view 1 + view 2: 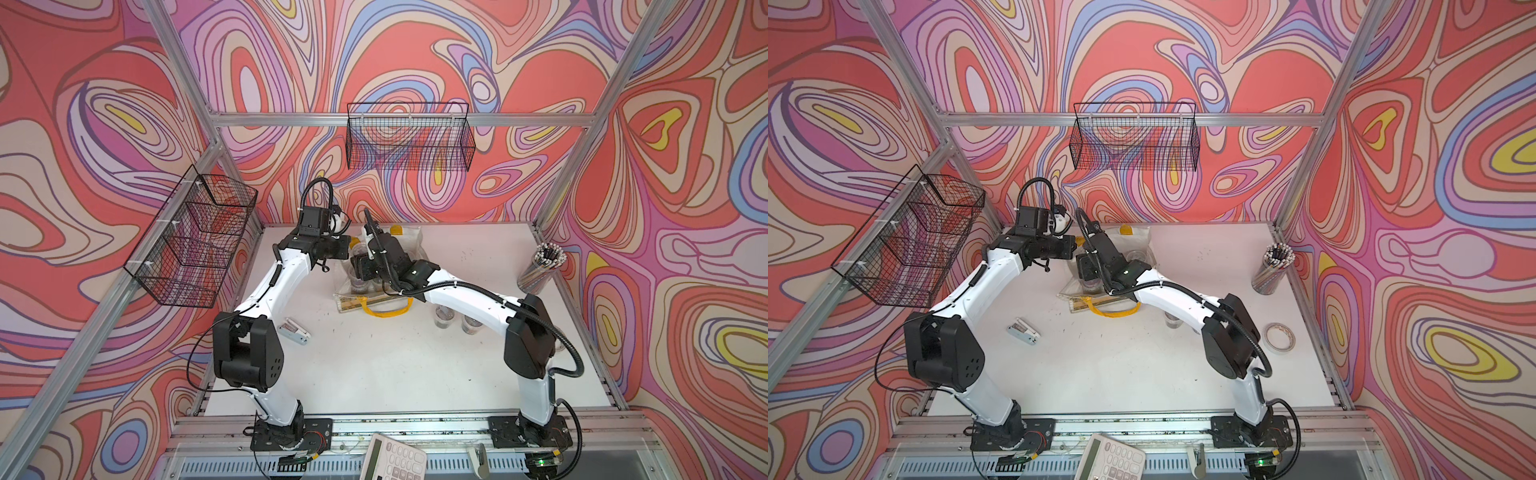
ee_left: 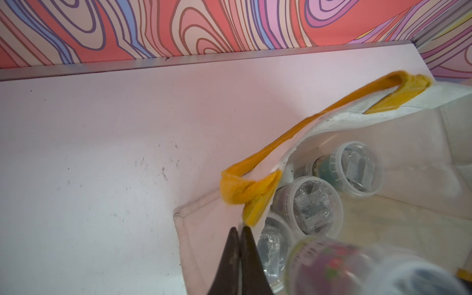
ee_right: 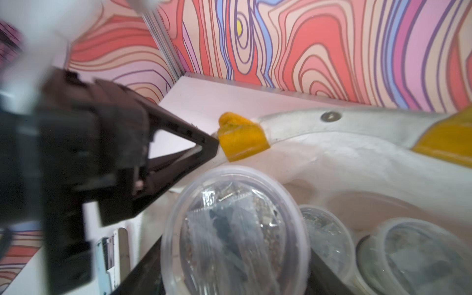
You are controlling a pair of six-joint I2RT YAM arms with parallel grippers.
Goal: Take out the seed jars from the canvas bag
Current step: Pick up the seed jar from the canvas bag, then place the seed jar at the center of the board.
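Observation:
The canvas bag (image 1: 409, 239) (image 1: 1140, 235) lies open at the back middle of the table, its yellow handle (image 1: 386, 311) toward the front. My left gripper (image 2: 240, 229) (image 3: 210, 148) is shut on the bag's rim, right beside a yellow tab (image 2: 255, 196). My right gripper (image 3: 235, 268) reaches into the bag's mouth and is shut on a seed jar (image 3: 235, 229), with a dark finger on either side of it. Several more seed jars (image 2: 316, 204) (image 3: 413, 255) lie inside the bag. Two seed jars (image 1: 444, 318) (image 1: 471, 324) stand on the table beneath the right arm.
A clear cup of pencils (image 1: 540, 266) stands at the right edge, with a tape roll (image 1: 1280, 337) in front of it. A stapler (image 1: 295, 331) lies front left. Wire baskets (image 1: 409, 137) (image 1: 195, 237) hang on the back and left walls. A calculator (image 1: 392, 457) lies off the front rail.

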